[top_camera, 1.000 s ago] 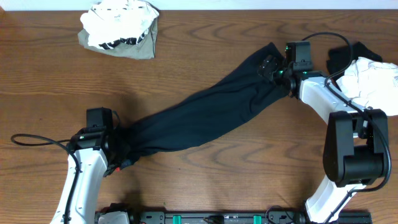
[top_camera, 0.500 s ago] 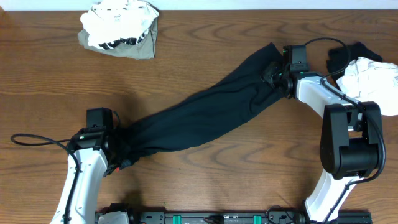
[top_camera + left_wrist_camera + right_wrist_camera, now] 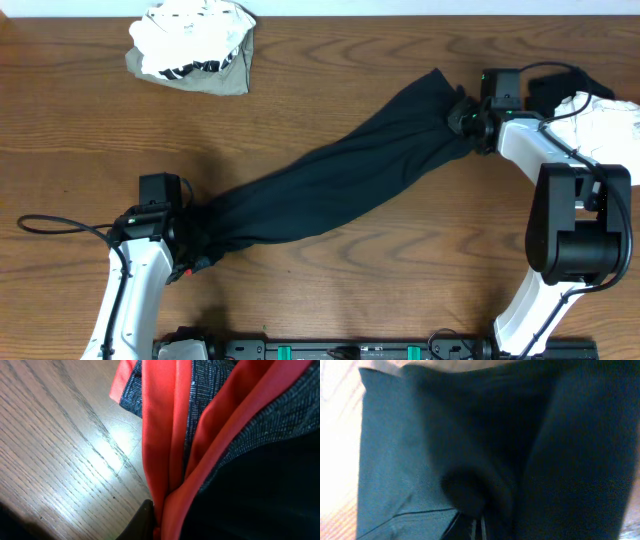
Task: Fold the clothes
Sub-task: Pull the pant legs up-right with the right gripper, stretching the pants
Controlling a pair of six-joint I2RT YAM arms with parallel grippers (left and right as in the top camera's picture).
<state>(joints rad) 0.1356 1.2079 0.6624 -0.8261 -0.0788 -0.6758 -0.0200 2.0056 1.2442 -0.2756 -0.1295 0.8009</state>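
The clothes are chiefly one long black garment [image 3: 330, 190], stretched slantwise across the wooden table [image 3: 400, 290] from near-left to far-right, with one arm at each end.

The main risk, as I judge it, is to this big piece. It is pulled out like a rope rather than spread flat, so any fold made now would trap twists and creases. If the two arms draw further apart, the cloth could slip out of one pinch and drop in a heap. If they lift unevenly, the middle will drag on the wood and bunch.

A lesser risk is the white heap [image 3: 600, 125] just beside the right arm, which a swing that way could snag or drag. The white and olive heap [image 3: 192, 45] at the far-left is well apart and safe.

The left claw [image 3: 192, 243] is clenched on the near end, where the red edge [image 3: 160, 435] and grey band [image 3: 200, 410] gather into it.

The right claw [image 3: 466, 118] is fully clenched on a bunched wad of black cloth [image 3: 470, 435] at the far end. How deep that bite goes I cannot tell.
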